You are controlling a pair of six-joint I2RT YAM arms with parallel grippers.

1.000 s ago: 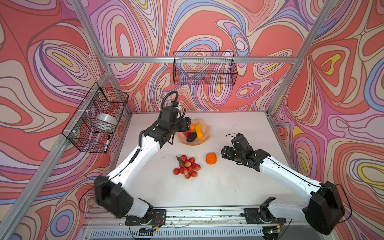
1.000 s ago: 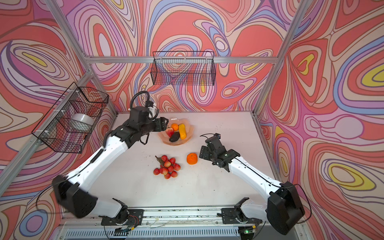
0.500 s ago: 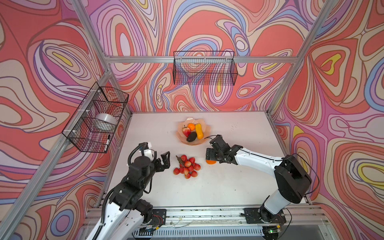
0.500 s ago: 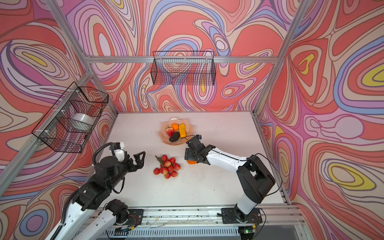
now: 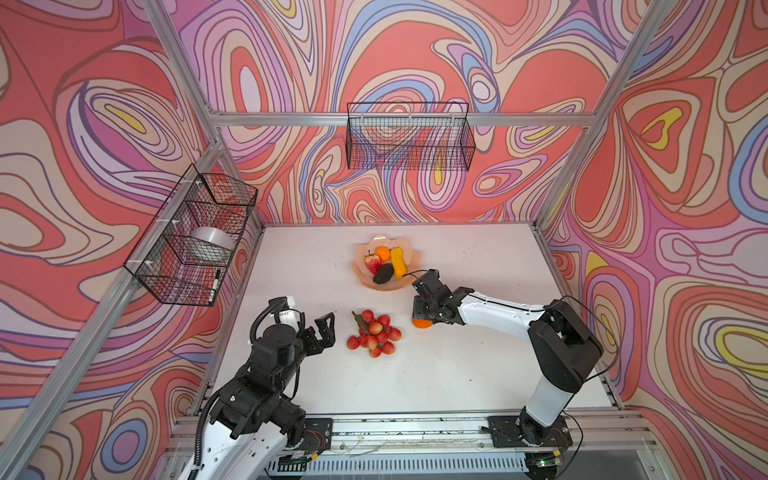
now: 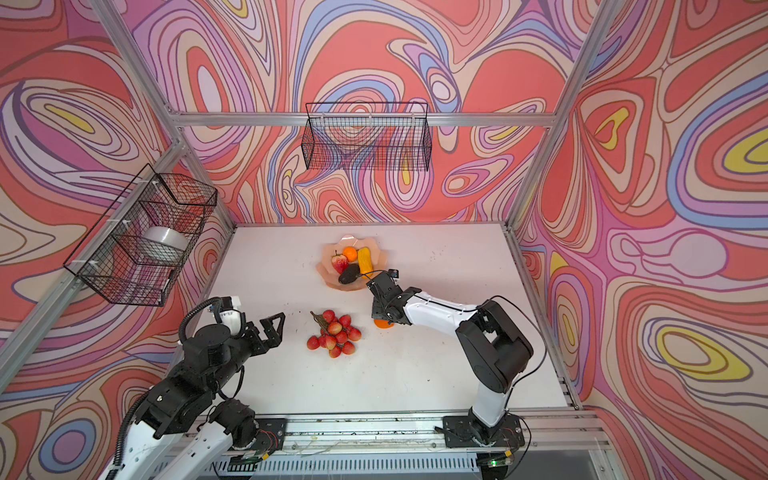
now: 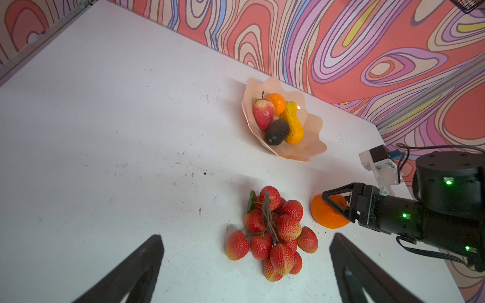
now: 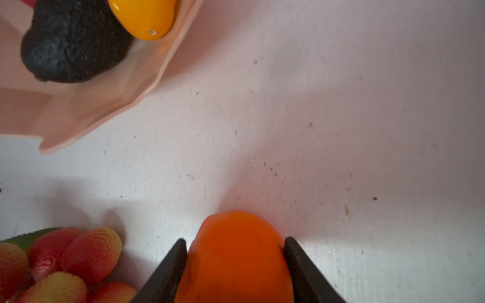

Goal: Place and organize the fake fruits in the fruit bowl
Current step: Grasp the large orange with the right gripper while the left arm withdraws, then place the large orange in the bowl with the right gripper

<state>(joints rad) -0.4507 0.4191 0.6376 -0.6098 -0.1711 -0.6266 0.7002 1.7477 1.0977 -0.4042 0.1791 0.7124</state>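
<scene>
While left tool [image 5: 318, 330] hangs spread beside grape bunch [image 5: 374, 334], right tool [image 5: 422, 317] pinches orange [image 7: 325, 219] on table [image 5: 457, 374].

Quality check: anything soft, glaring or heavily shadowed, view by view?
Right wrist view: the orange, close to the lens, looks soft, with a pinkish shadow around it. Left wrist view: grape bunch sharp, a small glint on the gourd, the arm's own fingers dark and blurred. Both top views: even light, faint shadows, no harsh glare.

Two oranges [image 7: 277, 103] [image 7: 326, 219]; one grape bunch [image 7: 273, 233]; two bowls [image 7: 311, 153]; two baskets [image 5: 409, 141] [image 5: 195, 237].
</scene>
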